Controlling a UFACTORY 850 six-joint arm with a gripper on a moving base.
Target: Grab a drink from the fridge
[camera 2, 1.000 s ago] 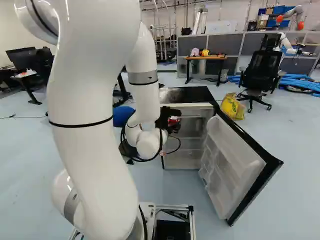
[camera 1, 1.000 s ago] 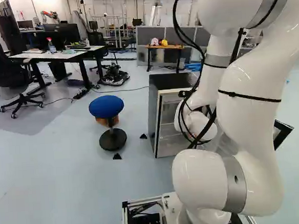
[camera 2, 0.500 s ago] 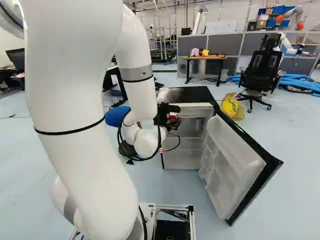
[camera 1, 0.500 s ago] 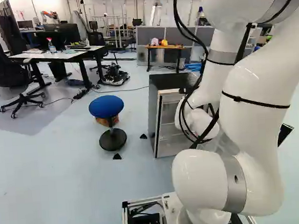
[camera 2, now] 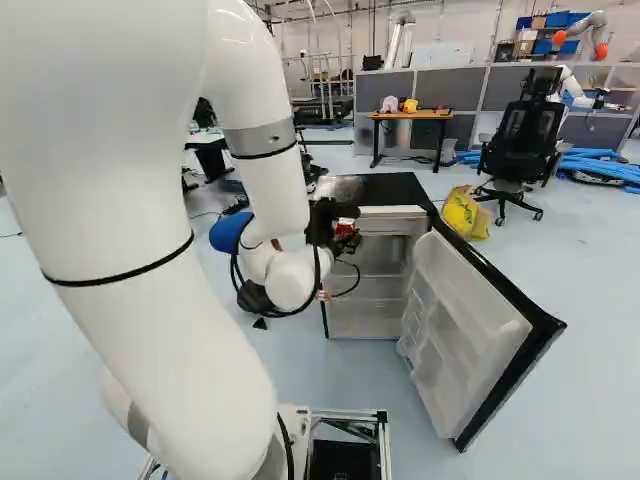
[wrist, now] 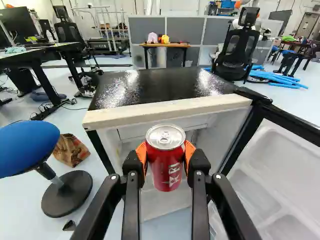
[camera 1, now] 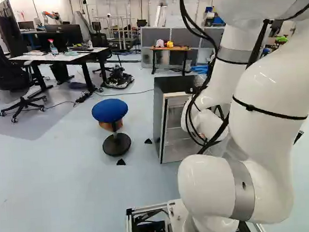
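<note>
First, note the blue stool (wrist: 25,150), just beside the open fridge (wrist: 160,90). Next, see the gripper (wrist: 166,156), narrowed to the width of a red can (wrist: 167,172) and holding it between orange pads (wrist: 142,156) from both sides. Read the can as centred at the gripper's tip, before the fridge's opening, long axis upright and crosswise to the reach; clearance from the interior uncertain. Last, find the door (wrist: 280,160), swung wide. Judge the grasp as made; for a likely withdrawal, draw straight back, away from the fridge, keeping that axis upright.
</note>
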